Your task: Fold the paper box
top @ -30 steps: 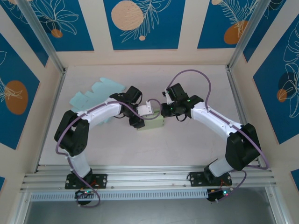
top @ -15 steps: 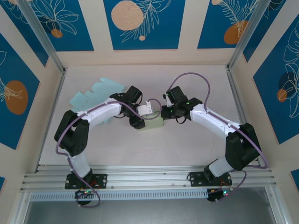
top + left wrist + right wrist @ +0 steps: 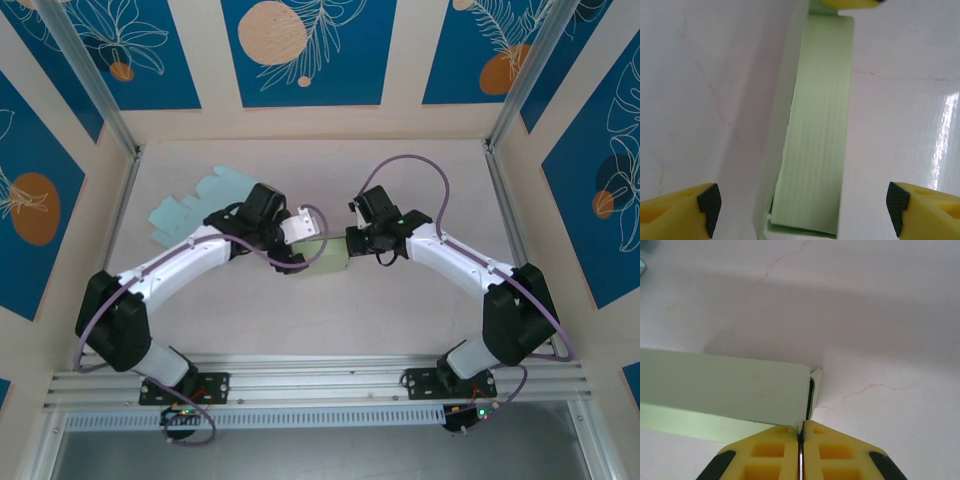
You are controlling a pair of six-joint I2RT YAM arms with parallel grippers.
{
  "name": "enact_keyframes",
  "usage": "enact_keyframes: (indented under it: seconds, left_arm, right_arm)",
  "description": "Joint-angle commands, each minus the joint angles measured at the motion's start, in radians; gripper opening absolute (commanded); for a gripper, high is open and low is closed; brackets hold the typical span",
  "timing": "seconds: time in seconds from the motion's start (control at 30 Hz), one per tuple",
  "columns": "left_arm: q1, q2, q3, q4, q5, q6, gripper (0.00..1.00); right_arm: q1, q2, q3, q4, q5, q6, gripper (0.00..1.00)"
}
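Straddling the paper box [image 3: 815, 125] with the left gripper [image 3: 802, 205], jaws wide apart, touching nothing; pinching its right end with the right gripper [image 3: 800, 429], jaws shut; lies midway between the surface's [image 3: 420, 310] side edges.

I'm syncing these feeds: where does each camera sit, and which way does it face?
Top external: above, behind the bases, looking down at the table; left arm, right arm show.
Left wrist: on the left gripper, looking past open fingers at the green paper box.
Right wrist: on the right gripper, shut tips at the box's corner.
Shared: the box.
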Motion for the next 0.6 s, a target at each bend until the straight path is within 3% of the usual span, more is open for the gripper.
enact_keyframes:
  seconds: [0.0, 0.23, 0.33, 0.57]
  left_arm:
    - [-0.006, -0.057, -0.043, 0.062, -0.103, -0.086, 0.86]
    - [-0.001, -0.111, -0.05, 0.013, -0.234, -0.255, 0.76]
    - [0.0, -0.097, -0.027, -0.055, -0.276, -0.33, 0.65]
    - [0.003, -0.087, -0.019, -0.128, -0.233, -0.475, 0.46]
  right_arm:
    - [0.015, -0.02, 0.026, -0.026, 0.025, -0.003, 0.11]
    - [0.03, -0.004, 0.05, -0.049, 0.053, -0.007, 0.1]
    - [0.039, 0.002, 0.058, -0.054, 0.06, -0.008, 0.1]
    - [0.053, 0.017, 0.075, -0.062, 0.072, -0.009, 0.11]
